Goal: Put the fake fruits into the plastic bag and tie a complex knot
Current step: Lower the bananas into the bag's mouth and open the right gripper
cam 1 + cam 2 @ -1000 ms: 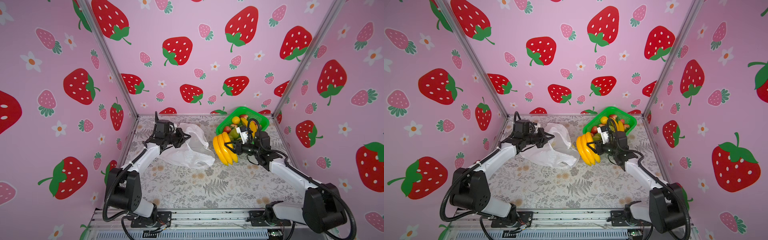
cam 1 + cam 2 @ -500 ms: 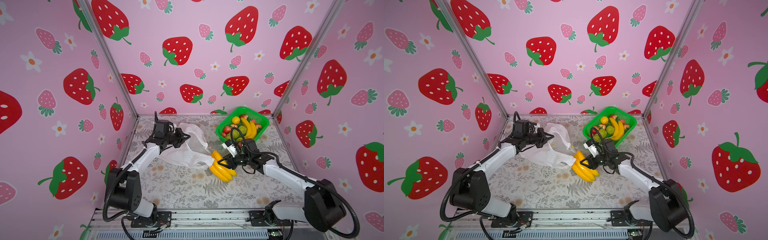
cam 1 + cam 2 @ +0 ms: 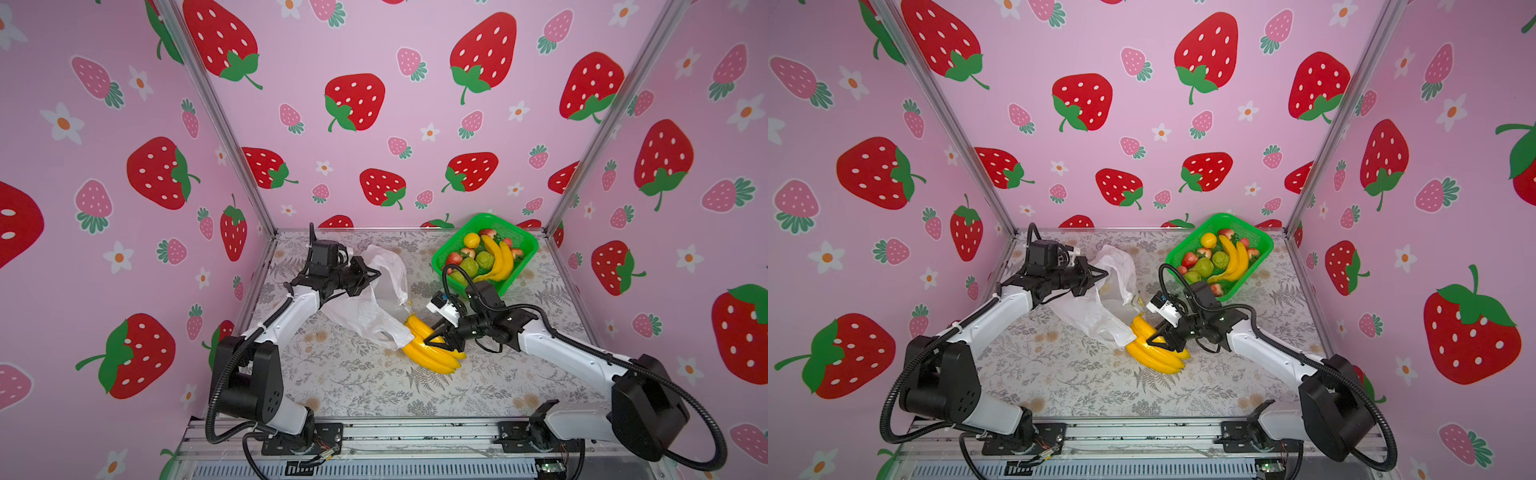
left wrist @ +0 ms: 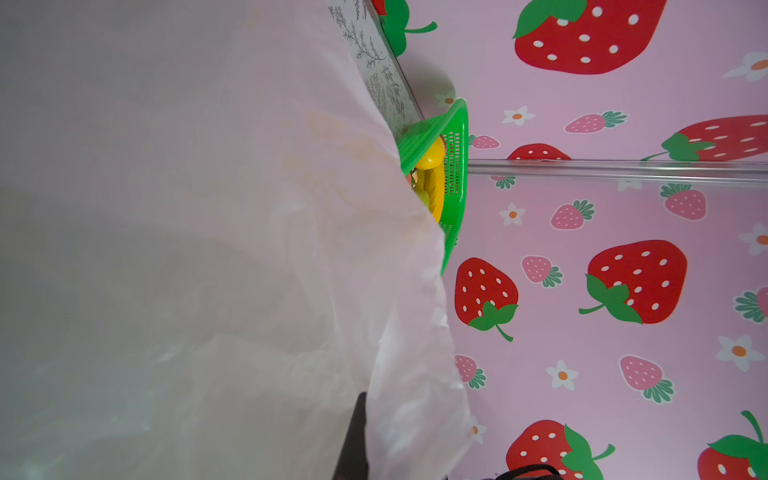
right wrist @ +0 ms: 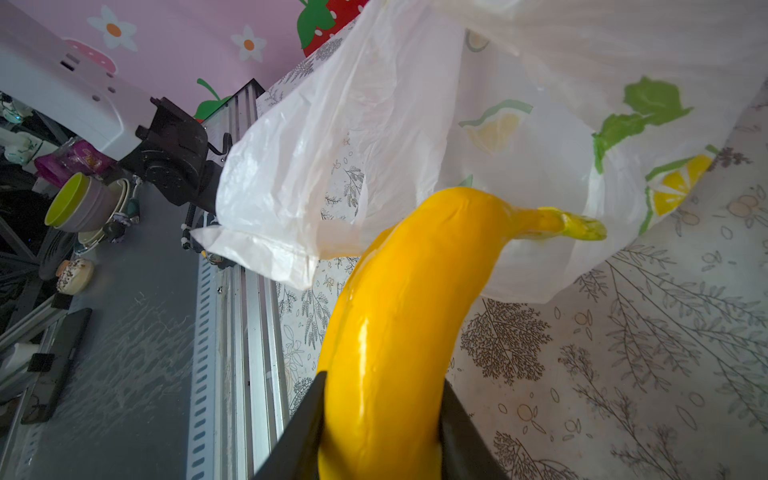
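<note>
The white plastic bag (image 3: 374,303) (image 3: 1096,307), printed with lemon slices, hangs slack from my left gripper (image 3: 371,274), which is shut on its upper edge. In the left wrist view the bag (image 4: 208,249) covers the left half, and one dark finger (image 4: 353,440) shows. My right gripper (image 3: 436,334) (image 3: 1158,336) is shut on a yellow banana bunch (image 3: 430,353) (image 3: 1154,353). The bunch is low over the table, against the bag's lower edge. In the right wrist view the banana (image 5: 399,311) sits between both fingers, its stem toward the bag (image 5: 415,124). No knot shows.
A green mesh basket (image 3: 524,237) (image 3: 1264,246) stands at the back right. It holds more bananas (image 3: 498,259), a lemon (image 3: 471,240), green fruits (image 3: 478,262) and red ones. Pink walls close in three sides.
My right gripper has carried the banana bunch from beside the basket forward and leftward, down to the bag's lower edge. The left arm and the bag have barely moved.
</note>
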You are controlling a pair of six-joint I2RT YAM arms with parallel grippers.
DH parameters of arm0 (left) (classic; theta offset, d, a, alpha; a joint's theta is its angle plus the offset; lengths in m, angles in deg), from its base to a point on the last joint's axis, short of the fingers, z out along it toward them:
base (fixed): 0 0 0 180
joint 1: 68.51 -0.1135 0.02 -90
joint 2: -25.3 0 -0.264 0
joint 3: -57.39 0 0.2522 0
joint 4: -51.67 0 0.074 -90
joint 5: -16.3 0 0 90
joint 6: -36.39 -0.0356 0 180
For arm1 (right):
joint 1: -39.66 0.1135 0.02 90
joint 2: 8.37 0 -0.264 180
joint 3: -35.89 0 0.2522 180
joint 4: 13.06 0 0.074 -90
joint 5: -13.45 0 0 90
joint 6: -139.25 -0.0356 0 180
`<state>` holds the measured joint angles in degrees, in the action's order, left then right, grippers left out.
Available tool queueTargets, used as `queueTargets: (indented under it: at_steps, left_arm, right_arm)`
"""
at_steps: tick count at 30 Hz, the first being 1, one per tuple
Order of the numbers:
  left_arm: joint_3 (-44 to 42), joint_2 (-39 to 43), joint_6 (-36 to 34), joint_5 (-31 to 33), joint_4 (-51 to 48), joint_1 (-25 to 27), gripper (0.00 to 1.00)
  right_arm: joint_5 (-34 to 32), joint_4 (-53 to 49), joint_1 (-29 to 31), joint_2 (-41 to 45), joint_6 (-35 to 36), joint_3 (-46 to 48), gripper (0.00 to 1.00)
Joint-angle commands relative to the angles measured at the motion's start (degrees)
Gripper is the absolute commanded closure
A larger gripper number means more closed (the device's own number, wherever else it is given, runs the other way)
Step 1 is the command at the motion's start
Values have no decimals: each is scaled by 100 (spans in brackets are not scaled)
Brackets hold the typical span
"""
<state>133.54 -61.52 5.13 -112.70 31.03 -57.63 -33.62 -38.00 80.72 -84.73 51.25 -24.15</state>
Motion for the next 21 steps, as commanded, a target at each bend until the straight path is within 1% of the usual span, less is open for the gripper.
queueTargets:
  at_steps: [1,7,12,15,17,21]
  left_arm:
    - [140,45,-112,25,-138,2,98]
    - [180,12,-126,-27,-184,11,98]
    - [211,51,-165,-25,-224,35,98]
    - [280,72,-244,-29,-320,105,98]
    - [344,95,-340,-10,-417,181,98]
    - [445,72,-460,-19,-555,298,98]
  right_arm:
    - [382,56,114,-177,573,-231,87]
    - [470,25,212,-285,951,-316,87]
    - [476,488,223,-842,1017,-749,88]
    - [47,819,220,-1246,798,-1084,90]
    - [-69,1031,210,-1413,649,-1258,89]
    - [-450,2072,207,-1482,-251,-1067,90]
